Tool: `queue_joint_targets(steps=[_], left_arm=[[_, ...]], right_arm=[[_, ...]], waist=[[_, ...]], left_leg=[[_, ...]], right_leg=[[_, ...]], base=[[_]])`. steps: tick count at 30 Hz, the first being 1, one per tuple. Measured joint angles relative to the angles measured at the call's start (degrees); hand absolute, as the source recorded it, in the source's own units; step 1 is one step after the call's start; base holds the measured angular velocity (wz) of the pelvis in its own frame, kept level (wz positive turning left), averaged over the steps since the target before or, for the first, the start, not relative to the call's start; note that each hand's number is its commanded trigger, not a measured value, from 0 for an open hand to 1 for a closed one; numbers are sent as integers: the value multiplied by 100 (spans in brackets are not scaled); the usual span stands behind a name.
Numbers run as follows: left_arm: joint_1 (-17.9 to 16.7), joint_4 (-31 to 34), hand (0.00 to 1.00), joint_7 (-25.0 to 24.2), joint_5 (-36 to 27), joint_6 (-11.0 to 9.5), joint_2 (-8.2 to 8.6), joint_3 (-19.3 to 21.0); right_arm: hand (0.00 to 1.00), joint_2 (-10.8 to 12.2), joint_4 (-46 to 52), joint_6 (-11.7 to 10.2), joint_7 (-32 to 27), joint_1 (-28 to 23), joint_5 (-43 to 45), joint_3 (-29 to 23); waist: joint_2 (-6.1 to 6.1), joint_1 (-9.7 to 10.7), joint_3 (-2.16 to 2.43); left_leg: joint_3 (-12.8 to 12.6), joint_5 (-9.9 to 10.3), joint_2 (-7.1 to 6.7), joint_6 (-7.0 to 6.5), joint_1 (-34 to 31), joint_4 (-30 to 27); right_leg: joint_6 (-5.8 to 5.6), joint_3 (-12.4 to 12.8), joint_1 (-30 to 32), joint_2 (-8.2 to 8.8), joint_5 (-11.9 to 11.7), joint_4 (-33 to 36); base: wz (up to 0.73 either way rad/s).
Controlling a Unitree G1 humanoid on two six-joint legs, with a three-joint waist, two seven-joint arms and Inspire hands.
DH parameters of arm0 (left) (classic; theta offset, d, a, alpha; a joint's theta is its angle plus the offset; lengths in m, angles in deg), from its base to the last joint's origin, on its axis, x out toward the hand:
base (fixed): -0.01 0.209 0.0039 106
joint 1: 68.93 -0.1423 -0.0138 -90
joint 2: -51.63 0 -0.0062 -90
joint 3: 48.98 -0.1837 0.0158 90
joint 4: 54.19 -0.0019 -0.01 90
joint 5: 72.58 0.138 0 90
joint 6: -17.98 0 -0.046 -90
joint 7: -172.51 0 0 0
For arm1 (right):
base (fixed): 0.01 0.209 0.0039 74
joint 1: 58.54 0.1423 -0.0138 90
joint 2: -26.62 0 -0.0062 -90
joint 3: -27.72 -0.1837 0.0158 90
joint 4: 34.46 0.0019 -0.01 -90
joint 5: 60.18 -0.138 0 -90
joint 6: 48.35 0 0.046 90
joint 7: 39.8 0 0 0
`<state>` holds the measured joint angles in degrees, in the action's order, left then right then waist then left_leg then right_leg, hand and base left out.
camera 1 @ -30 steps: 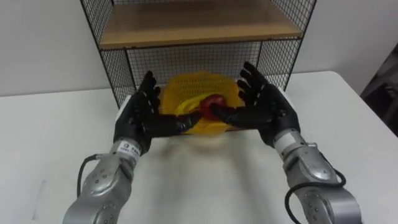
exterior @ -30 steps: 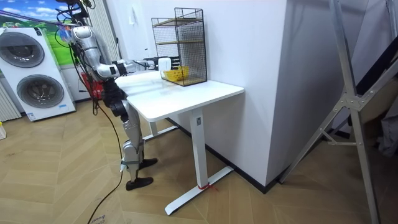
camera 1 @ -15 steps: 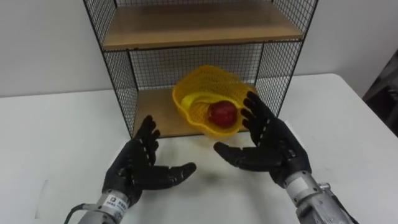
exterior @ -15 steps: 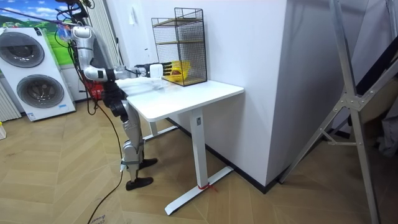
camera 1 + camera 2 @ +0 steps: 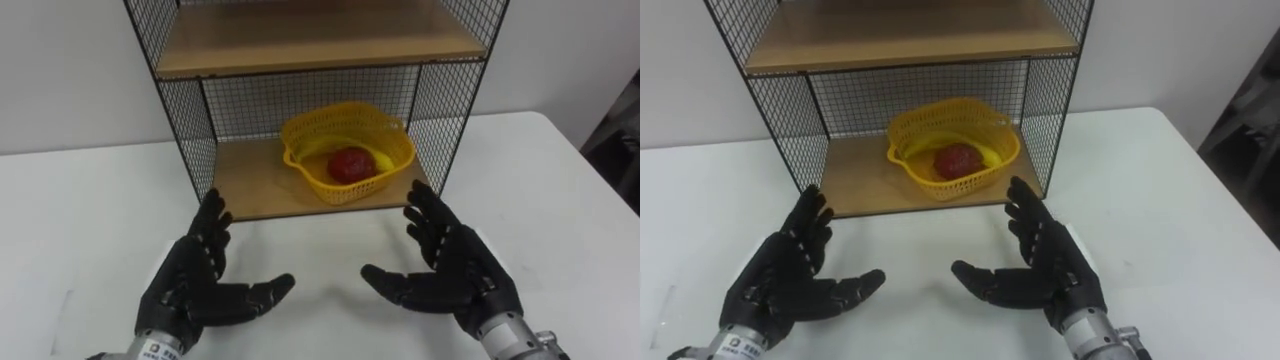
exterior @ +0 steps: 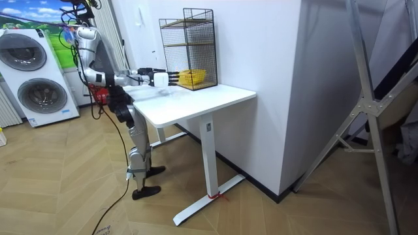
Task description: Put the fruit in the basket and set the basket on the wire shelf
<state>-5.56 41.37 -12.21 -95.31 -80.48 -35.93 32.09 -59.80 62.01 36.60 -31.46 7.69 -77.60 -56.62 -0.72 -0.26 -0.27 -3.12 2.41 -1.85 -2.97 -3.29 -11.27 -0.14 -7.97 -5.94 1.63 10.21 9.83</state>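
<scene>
Worktop (image 5: 560, 190) is bearing the shelf (image 5: 310, 40); basket (image 5: 340, 188) is sitting inside, beyond left robot hand (image 5: 190, 290) and right robot hand (image 5: 465, 280), both splayed, empty.

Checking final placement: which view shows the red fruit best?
The left eye view: the red fruit sits unobstructed, central in the yellow basket. The right eye view shows it much the same. In the room view the fruit is too small to tell inside the basket.

No lettering, label, number or sign can be read on anything in these views.
</scene>
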Motion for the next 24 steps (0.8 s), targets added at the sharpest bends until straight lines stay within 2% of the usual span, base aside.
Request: queue_joint_targets(steps=[3, 5, 8, 9, 10, 12, 14, 18, 19, 21, 22, 24], left_arm=[[-47, 6, 0, 202, 18, -50, 16, 270], [-46, 19, 0, 377, 108, -143, 29, 508], [-46, 227, 0, 766, 165, -342, 80, 877], [-46, 318, 0, 913, 203, -502, 89, 971], [-47, 382, 0, 1045, 218, -647, 126, 1064], [-46, 420, 0, 1277, 306, -799, 143, 1167], [-46, 454, 0, 1585, 497, -819, 152, 1321], [-47, 695, 0, 2484, 492, -899, 195, 1731], [-46, 773, 0, 2756, 543, -1015, 210, 1915], [-48, 908, 0, 3168, 702, -1196, 235, 2270], [-43, 955, 0, 3478, 828, -1347, 237, 2513], [-28, 1003, 0, 3949, 945, -1470, 238, 2902]], right_arm=[[0, -19, 108, -2, -157, -63, 222, -292], [0, -31, 240, -94, -294, -133, 220, -480], [0, -46, 381, -338, -578, -220, 218, -712], [0, -54, 391, -402, -682, -222, 218, -757], [0, -57, 423, -432, -752, -234, 211, -831], [0, -58, 548, -452, -873, -300, 201, -969], [0, -58, 671, -555, -1043, -387, 211, -1081], [0, -58, 870, -706, -1510, -570, 174, -1449], [0, -58, 891, -776, -1687, -567, 230, -1583], [0, -60, 1016, -841, -2023, -561, 284, -1819], [0, -64, 1032, -962, -2262, -532, 354, -2000], [0, -95, 1042, -1029, -2642, -452, 445, -2315]], waist=[[-2, -15, -3], [15, -31, 11], [-6, -34, 20], [-24, -35, 20], [-36, -38, 20], [-26, -52, 26], [-23, -66, 25], [-2, -170, 11], [-18, -189, 20], [2, -208, 9], [10, -195, 4], [16, -190, 5]], left_leg=[[15, 0, 2, 1, -24, 0], [17, -1, 0, 1, -38, -7], [23, -3, -14, 4, -35, -4], [25, -4, -32, 5, -24, -2], [25, -4, -34, 5, -13, -3], [29, -3, -38, 4, -13, -4], [30, -3, -39, 5, -8, 1], [13, -4, -35, 5, -6, 9], [14, -4, -35, 5, -3, 10], [16, -4, -37, 6, -1, 9], [17, -4, -38, 6, 0, 6], [21, -4, -38, 6, -8, 1]], right_leg=[[0, -14, 21, 0, 0, 0], [0, -26, 32, -3, 0, -1], [-20, -39, 27, -5, -15, -4], [-24, -41, 14, -6, -17, -7], [-18, -43, 7, -2, -13, -6], [0, -46, 7, 4, -1, -3], [-1, -32, 8, 2, -1, -3], [-3, -7, 13, -2, -4, -5], [-4, -6, 13, -2, -5, -3], [-3, -2, 14, 0, -4, -2], [-3, -2, 15, 1, -3, -2], [-2, -10, 20, 3, -2, 1]], base=[[0], [0], [0], [0], [0], [0], [0], [-2], [0], [0], [0], [0]])
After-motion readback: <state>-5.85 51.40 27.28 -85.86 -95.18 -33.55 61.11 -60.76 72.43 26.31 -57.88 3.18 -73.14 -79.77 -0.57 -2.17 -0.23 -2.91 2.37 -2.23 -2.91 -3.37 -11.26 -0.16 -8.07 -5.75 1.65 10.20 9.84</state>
